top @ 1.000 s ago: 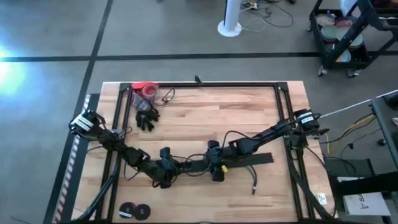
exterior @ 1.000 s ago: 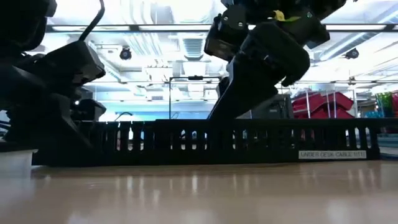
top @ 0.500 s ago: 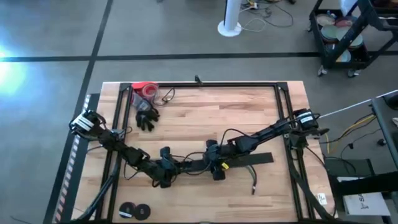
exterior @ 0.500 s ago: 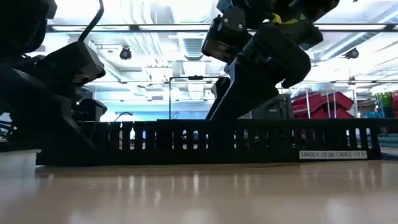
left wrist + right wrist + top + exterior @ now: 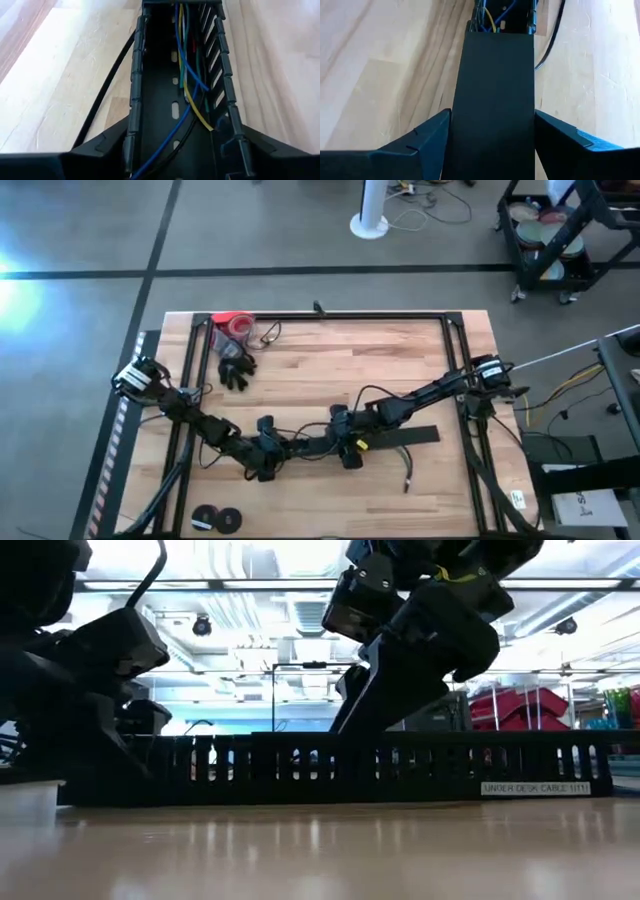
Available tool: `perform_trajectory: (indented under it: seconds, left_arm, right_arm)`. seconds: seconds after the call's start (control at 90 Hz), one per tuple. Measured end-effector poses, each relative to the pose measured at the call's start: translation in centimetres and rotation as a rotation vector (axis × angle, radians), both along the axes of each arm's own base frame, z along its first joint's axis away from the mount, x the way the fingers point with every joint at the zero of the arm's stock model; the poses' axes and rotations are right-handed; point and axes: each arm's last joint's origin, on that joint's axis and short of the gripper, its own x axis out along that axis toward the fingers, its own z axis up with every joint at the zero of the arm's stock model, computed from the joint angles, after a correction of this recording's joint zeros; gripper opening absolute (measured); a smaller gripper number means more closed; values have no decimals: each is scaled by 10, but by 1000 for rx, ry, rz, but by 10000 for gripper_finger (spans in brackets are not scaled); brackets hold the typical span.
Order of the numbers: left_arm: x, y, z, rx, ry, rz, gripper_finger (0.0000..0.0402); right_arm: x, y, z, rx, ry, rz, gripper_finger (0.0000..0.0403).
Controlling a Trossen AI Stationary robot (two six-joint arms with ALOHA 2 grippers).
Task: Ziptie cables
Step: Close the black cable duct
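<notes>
A long black slotted channel (image 5: 310,446) (image 5: 330,770) lies flat on the table near its front edge. The cables (image 5: 187,85), thin blue, yellow, green and black wires, run inside it. Another black cable (image 5: 105,95) lies on the wood beside it. A flat black strip (image 5: 492,100) lies along the channel's top, and wires show past its far end (image 5: 495,20). My left gripper (image 5: 266,460) (image 5: 182,137) is at the channel's left end, shut on it. My right gripper (image 5: 347,448) (image 5: 492,122) is farther right, shut on the strip. My left gripper has one finger outside each long wall of the slotted channel (image 5: 131,135), near its left end. The fingers slant down from the table's left and point along the channel. The channel rests on the table. My right gripper pinches the flat strip by its two long edges (image 5: 455,125), one finger on each side. The fingers slant down from the table's right and point along the strip. The strip lies on top of the channel, covering it up to the strip's far end (image 5: 497,35).
A red tape roll (image 5: 232,323) and a black glove (image 5: 236,368) lie at the far left. Two black rolls (image 5: 216,519) sit by the near edge. A loose cable (image 5: 405,470) trails right of the grippers. Black rails (image 5: 330,315) frame the tabletop.
My right gripper has moved slightly toward the table's left, along the channel. The left gripper has kept still.
</notes>
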Motion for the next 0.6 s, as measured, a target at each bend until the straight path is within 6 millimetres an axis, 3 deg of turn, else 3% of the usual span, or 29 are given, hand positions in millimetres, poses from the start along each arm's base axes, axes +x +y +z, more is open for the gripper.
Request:
perform_trajectory:
  seconds: [0.178, 0.367, 0.489, 0.6]
  left_arm:
    - [1, 1, 1, -9, -1, -9, 224]
    - [1, 2, 1, -16, -3, 18, 229]
    - [1, 3, 1, -23, -6, 33, 225]
    - [1, 2, 1, -23, -5, 31, 226]
  right_arm:
    - [-1, -2, -2, -23, 17, -38, 280]
    - [10, -1, 6, -27, -83, -77, 343]
    - [18, -1, 16, -27, -191, -106, 339]
    - [21, -3, 4, -54, -179, -133, 313]
